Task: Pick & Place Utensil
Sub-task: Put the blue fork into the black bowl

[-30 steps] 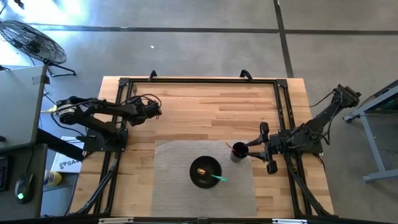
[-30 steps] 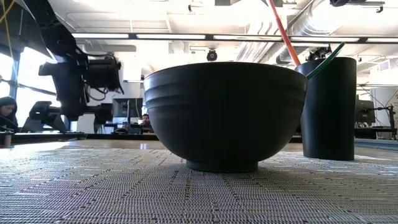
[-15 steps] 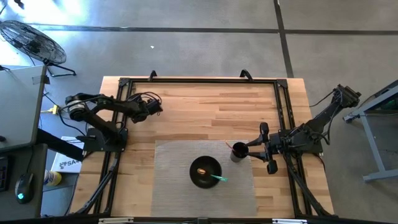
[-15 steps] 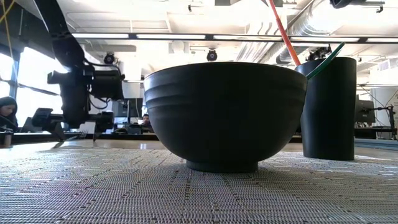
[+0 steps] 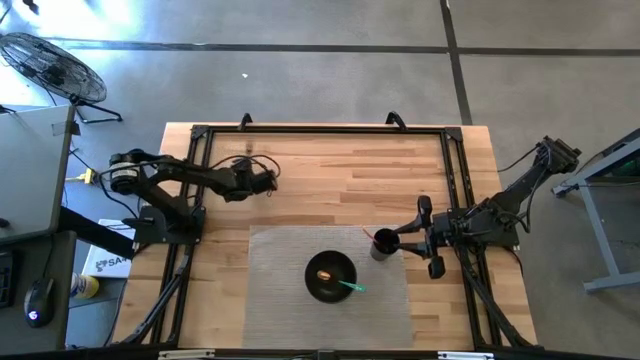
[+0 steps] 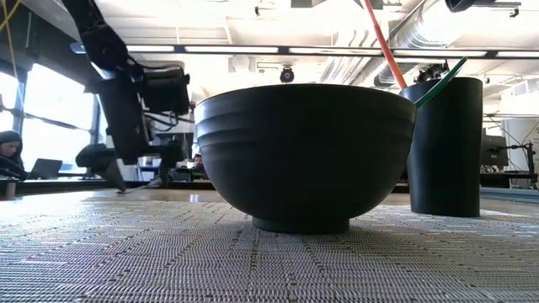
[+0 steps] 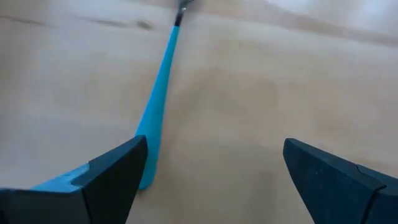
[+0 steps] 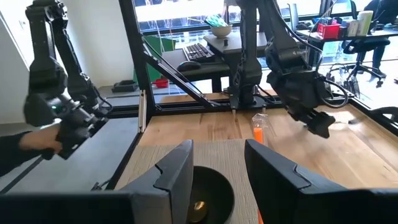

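Observation:
A blue utensil [image 7: 159,93] lies flat on the bare wood. My left gripper [image 7: 214,171] [image 5: 266,182] is open low over it, and the handle's end runs in beside one finger [image 7: 115,177]. A black bowl [image 5: 330,276] [image 6: 305,151] stands on the grey mat with a green utensil [image 5: 351,287] leaning out of it. A black cup [image 5: 382,244] [image 6: 445,147] beside the bowl holds an orange-red utensil [image 6: 383,42]. My right gripper [image 5: 402,241] [image 8: 217,168] is open, level, just right of the cup. My left gripper stands open over the blue utensil, with the handle's end [image 7: 148,168] close against the inner side of one finger. Whether that finger touches the handle, I cannot tell. The utensil lies flat on the table, along the fingers.
A grey woven mat [image 5: 280,300] covers the table's near middle. A black frame [image 5: 320,130] runs around the table's edges. Bare wood [image 5: 340,180] lies between the two arms. Beyond the table there are desks and another dark arm [image 8: 56,106].
My left gripper has moved from the table's left side toward the right and slightly toward the near edge, and it has come down close to the wood. The right arm, bowl and cup have kept still.

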